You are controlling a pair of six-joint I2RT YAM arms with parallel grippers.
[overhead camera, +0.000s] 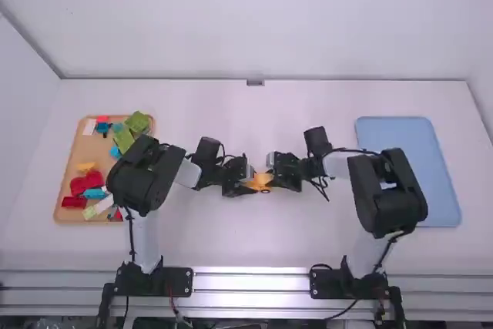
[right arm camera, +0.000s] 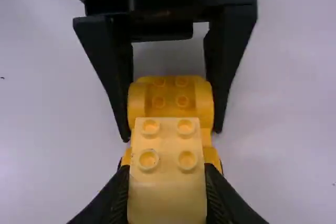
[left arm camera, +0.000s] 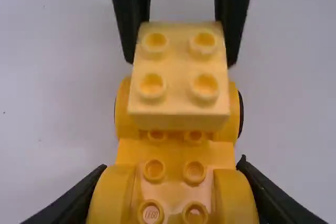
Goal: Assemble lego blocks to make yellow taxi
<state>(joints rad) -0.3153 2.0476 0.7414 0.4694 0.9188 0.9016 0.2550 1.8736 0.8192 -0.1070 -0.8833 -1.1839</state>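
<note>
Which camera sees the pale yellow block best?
The left wrist view: the block shows its whole top, four bumps. The right wrist view has the bumps, but its edge cuts the block. In the high view, it blends into a tiny yellow patch.

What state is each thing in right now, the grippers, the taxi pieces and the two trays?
Left gripper, shut on the car base.
Right gripper, shut on the yellow block.
Car base, upright, studs up.
Yellow block, held over the car base, studs up; seated or not, I can't tell.
Wooden tray, holding assorted blocks.
Blue tray, lying flat.
</note>
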